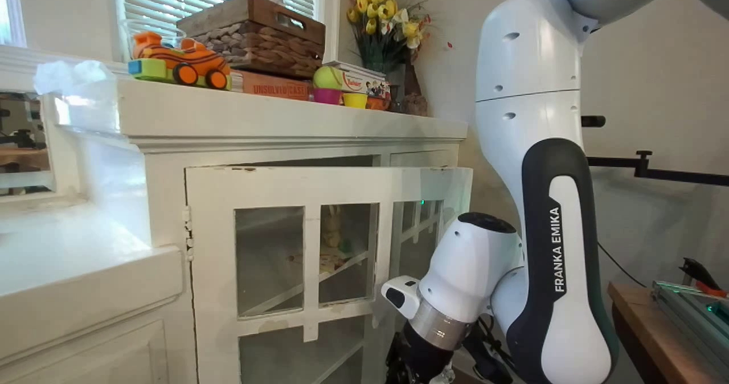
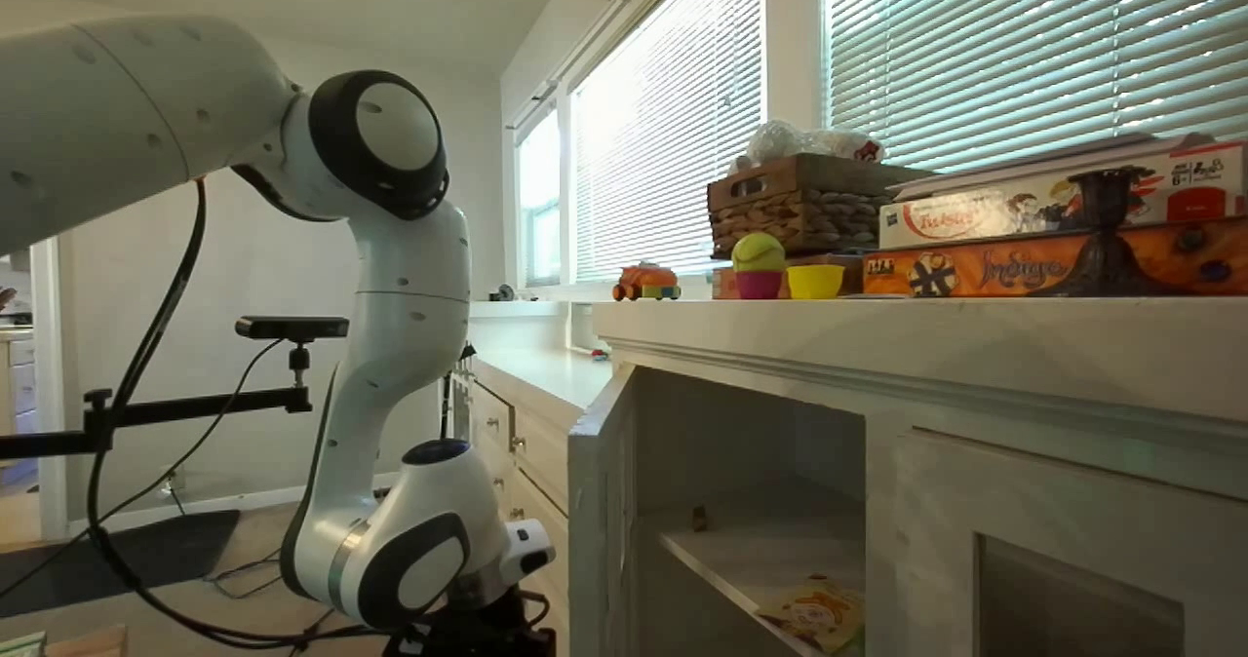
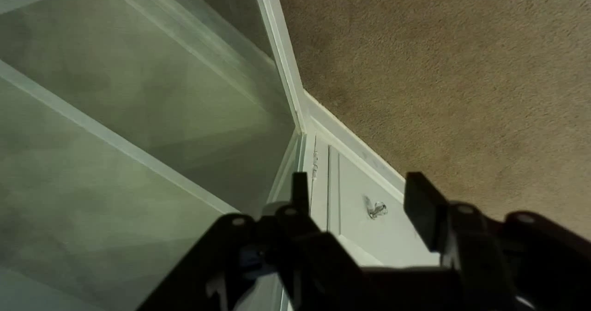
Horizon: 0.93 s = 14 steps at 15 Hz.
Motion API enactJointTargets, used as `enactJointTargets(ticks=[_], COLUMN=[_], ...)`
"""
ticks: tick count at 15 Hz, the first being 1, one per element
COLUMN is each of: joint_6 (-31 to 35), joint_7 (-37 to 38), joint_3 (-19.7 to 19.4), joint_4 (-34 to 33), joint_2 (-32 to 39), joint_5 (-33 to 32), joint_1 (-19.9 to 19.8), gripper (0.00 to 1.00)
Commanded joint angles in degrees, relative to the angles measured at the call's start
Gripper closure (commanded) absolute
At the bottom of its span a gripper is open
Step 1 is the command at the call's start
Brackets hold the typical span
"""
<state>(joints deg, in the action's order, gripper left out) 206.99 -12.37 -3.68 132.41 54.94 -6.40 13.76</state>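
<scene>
My gripper [image 3: 355,193] hung open, fingers [image 3: 423,214] parted! Right beside it stood the door [image 1: 312,253], swung out; touching or not, I couldn't tell. Beyond, in the gap, gleamed a knob [image 3: 378,209].

My claw [image 3: 359,187] has a matt surface. The cabinet door [image 1: 311,258] looks like painted wood, chipped along its top edge, and its panes [image 1: 269,258] look like smooth glass. The carpet [image 3: 443,94] is rough.
</scene>
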Motion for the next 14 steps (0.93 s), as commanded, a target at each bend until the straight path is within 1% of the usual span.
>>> enactJointTargets(ticks=[1,2,4,6,10,12,14], joint_6=[-1.5,-2.6,-8.0,-14.2,-25.3,-29.2,-32.4], joint_7=[-1.1,-1.3,-1.6,-1.7,0.0,0.8,1.7], joint_3=[-1.1,-2.1,-4.7,-8.4,-14.6,-15.8,-16.0], joint_4=[0.9,1.2,1.9,2.2,1.8,1.5,1.1], joint_2=[-1.8,-2.2,-3.6,-4.9,-6.5,-7.0,-7.4], joint_5=[0.6,1.3,2.8,3.2,0.4,-1.5,-2.9], joint_1=[1.2,2.2,4.5,7.7,12.9,14.1,14.4], gripper=[0.12,0.04,0.00,0.00,0.00,0.00,0.00])
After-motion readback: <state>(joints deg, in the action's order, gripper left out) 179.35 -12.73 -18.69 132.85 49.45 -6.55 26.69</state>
